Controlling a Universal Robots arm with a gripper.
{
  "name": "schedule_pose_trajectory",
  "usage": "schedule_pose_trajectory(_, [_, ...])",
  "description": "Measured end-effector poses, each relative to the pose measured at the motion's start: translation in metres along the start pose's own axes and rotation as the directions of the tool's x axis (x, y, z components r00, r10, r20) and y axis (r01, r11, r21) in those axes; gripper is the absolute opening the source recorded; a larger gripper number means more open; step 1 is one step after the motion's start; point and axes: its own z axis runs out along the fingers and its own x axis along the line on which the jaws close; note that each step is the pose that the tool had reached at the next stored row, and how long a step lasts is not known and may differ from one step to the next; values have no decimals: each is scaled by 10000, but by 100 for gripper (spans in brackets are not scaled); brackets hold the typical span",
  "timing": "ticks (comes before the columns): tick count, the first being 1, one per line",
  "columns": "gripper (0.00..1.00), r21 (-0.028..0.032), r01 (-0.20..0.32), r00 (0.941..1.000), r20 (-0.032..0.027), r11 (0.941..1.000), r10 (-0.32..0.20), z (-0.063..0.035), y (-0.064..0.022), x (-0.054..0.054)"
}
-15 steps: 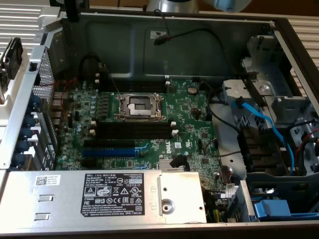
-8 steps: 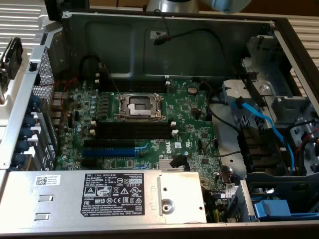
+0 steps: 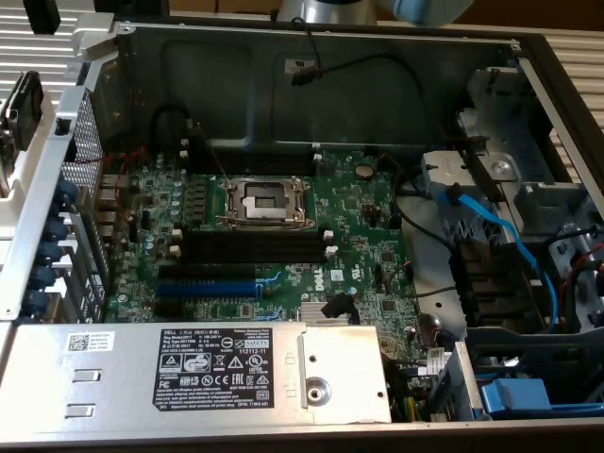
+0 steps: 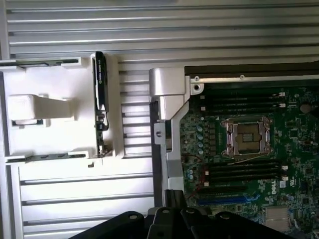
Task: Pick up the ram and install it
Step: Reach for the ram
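Jaws shut on nothing by the edge of the open computer case (image 4: 172,99), well apart from the ram (image 4: 101,94) standing on edge in a white holder (image 4: 45,107) on the ribbed surface (image 4: 75,189): best to open wide, square up to the stick's long faces and close gently at mid-length.

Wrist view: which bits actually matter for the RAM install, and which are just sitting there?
For the job:
- ram, sitting in the white holder outside the case
- black memory slots on the motherboard

Just there:
- CPU socket
- blue expansion slot
- power supply
- blue cable
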Motion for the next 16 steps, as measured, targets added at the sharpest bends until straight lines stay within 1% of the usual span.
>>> schedule_pose_trajectory(1, [10,-1,0,10000,1,10000,0,-3,1,45])
schedule_pose_trajectory(10, [10,0,-1,10000,0,10000,1,-54,33,865])
schedule_pose_trajectory(12, [10,0,-1,10000,-1,10000,1,-60,41,958])
schedule_pose_trajectory(13, [10,-17,-1,10000,-1,10000,1,-66,48,1049])
schedule_pose_trajectory(16, [10,-100,-7,10000,-7,9999,7,-74,56,1185])
